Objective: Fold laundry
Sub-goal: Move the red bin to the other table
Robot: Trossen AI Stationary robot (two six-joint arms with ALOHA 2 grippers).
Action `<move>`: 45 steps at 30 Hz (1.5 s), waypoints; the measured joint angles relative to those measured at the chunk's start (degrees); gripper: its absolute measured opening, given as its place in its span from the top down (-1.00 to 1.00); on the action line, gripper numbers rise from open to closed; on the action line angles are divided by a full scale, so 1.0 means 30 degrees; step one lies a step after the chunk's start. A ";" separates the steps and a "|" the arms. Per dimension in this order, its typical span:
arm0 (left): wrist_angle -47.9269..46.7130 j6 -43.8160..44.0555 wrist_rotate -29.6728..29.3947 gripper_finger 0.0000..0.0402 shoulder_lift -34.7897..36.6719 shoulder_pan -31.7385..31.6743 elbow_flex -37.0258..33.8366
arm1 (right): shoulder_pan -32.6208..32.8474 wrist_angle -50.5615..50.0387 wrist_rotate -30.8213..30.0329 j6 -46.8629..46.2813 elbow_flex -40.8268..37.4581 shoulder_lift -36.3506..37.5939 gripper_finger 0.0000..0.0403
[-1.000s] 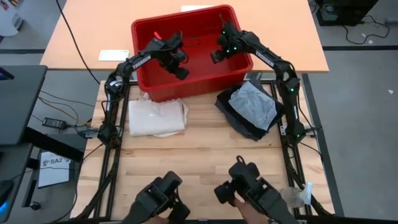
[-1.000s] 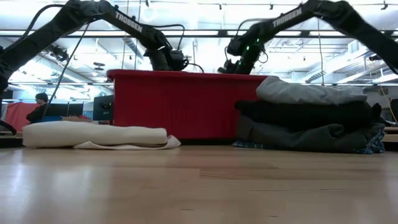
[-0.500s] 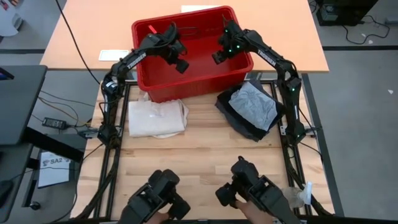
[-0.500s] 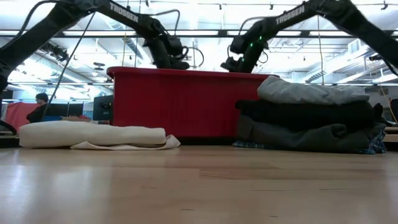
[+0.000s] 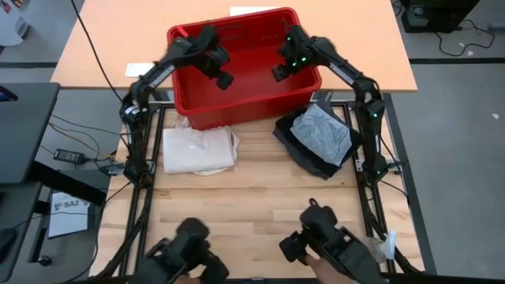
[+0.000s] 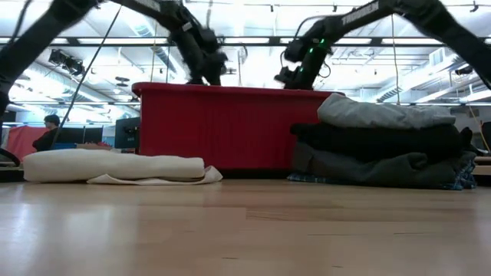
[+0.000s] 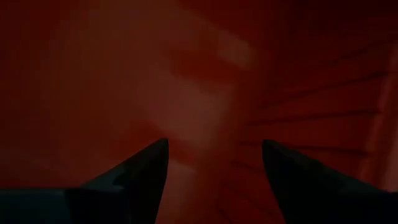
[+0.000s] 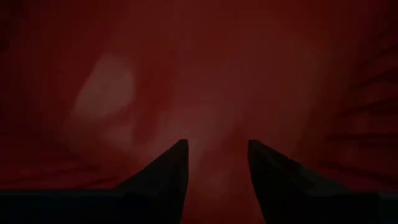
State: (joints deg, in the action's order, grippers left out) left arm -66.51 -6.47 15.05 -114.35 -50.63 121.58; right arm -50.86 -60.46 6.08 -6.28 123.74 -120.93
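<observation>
The laundry sits as a folded stack [image 5: 319, 140] on the table's right side. A light grey T-shirt [image 6: 383, 113] lies on top of a black garment [image 6: 376, 138], which lies on a dark grey one [image 6: 376, 165]. A blue plaid edge [image 6: 462, 182] shows at the bottom. My left gripper [image 5: 220, 76] hangs open over the red bin [image 5: 237, 110], toward its left half. My right gripper [image 5: 279, 72] is open over its right half. Both wrist views show only the bin's red inside between the open left gripper [image 7: 214, 155] and the open right gripper [image 8: 217, 155].
A folded cream tote bag [image 5: 199, 150] lies left of the stack, in front of the bin. Two dark hand controllers [image 5: 331, 244] with a person's hands are at the near edge. Bare wood table [image 5: 252, 197] stretches between them and the cloth.
My left arm has risen, carrying its open gripper higher above the bin. My right gripper has stayed almost still. The stack and the tote bag have not moved.
</observation>
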 joint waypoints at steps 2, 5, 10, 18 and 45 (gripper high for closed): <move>-0.0323 -0.0130 -0.0928 -0.31 0.0934 -0.0293 0.0286 | -0.0101 0.0253 -0.0290 0.0102 0.0002 0.0848 0.15; -0.0540 0.0034 -0.2016 -0.31 0.2322 -0.1068 0.0475 | -0.0564 0.0823 -0.0791 0.0540 0.0007 0.2145 0.12; -0.1767 0.1054 -0.1552 -0.32 0.3686 -0.3220 0.0509 | -0.1909 0.1472 -0.0893 0.1845 0.0044 0.3631 -0.06; -0.3694 0.1372 0.0226 -0.66 0.3528 -0.6535 0.0010 | -0.4787 0.1519 0.1358 0.1116 0.0015 0.2661 -0.67; -0.1193 0.3364 0.0934 -0.68 0.0271 -0.8973 -0.0713 | -0.6244 0.3129 0.6389 0.0822 0.0007 -0.0542 -0.35</move>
State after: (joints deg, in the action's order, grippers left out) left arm -70.08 3.62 17.86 -113.53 -77.55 119.44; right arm -69.59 -51.07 25.24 -3.82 123.76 -122.55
